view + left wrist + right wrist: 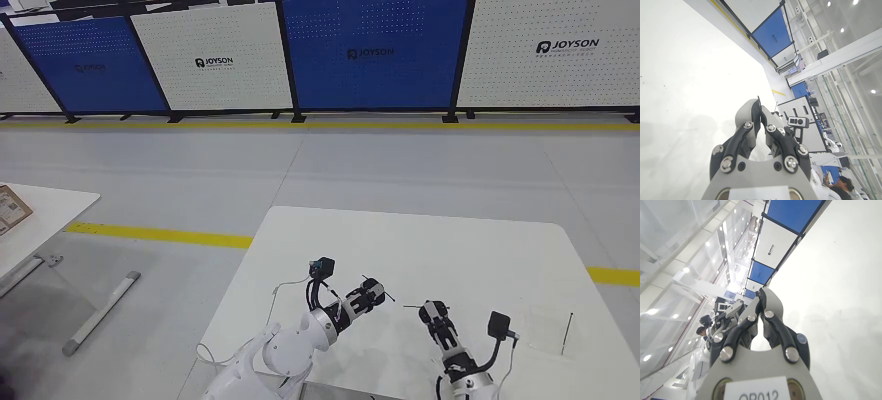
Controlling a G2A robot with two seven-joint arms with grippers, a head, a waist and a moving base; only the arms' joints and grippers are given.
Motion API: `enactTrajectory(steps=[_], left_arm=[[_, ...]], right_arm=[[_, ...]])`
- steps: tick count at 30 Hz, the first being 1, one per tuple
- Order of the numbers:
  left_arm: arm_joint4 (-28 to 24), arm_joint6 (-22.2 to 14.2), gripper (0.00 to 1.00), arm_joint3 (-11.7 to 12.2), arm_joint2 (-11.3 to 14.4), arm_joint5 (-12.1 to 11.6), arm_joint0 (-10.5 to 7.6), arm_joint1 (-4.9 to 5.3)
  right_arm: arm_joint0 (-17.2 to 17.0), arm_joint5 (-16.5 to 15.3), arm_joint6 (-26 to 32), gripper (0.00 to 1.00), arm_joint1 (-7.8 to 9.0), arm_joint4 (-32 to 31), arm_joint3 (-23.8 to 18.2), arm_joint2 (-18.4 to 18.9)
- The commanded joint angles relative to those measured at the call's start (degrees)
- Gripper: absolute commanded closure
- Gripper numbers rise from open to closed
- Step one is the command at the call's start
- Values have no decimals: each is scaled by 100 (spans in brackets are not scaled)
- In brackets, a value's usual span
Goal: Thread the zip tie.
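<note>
**benchrat:** so where's the zip tie [759,98], and how much room around it?

**tom_k:** It's up off the table [480,250], low in the centre of the top view, two separate strips, one in each gripper. The left gripper [376,291] has its fingers pressed together on a thin black strip that pokes out toward the other arm. The right gripper [431,312] sits just beside it on the right, and it's clamped too, with a small black nub showing at its tips. The two tips are near each other but apart. The two bits don't join up in the gap.

**benchrat:** edges?

**tom_k:** Both grippers are around the middle of the tabletop. There's a wide stretch of bare white top above them and out to the right. The table's left edge is close to the left arm.

**benchrat:** any boxes or trays?

**tom_k:** Closest thing is a faint clear sheet [540,328] at lower right, sheet or bag, can't tell. A dark strip [567,333] lies at its right side, near the table's right edge and well apart from both grippers.
</note>
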Motion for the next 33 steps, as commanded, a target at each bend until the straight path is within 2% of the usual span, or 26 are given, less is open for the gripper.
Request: enactTrajectory(steps=[1,4,7,19,27,33], left_arm=[[0,0,100,0,0,0,0,0],[0,0,100,0,0,0,0,0],[0,0,100,0,0,0,0,0],[0,0,100,0,0,0,0,0],[0,0,100,0,0,0,0,0],[0,0,100,0,0,0,0,0]], right_arm=[[5,-20,18,100,-19,8,-16,16],[66,95,80,100,-60,-14,-46,-17],[190,341,-79,100,-131,-132,12,-132],[182,352,-85,100,-136,-132,25,-115],[84,146,245,100,-170,-30,86,40],[110,134,365,100,-217,-86,101,47]])
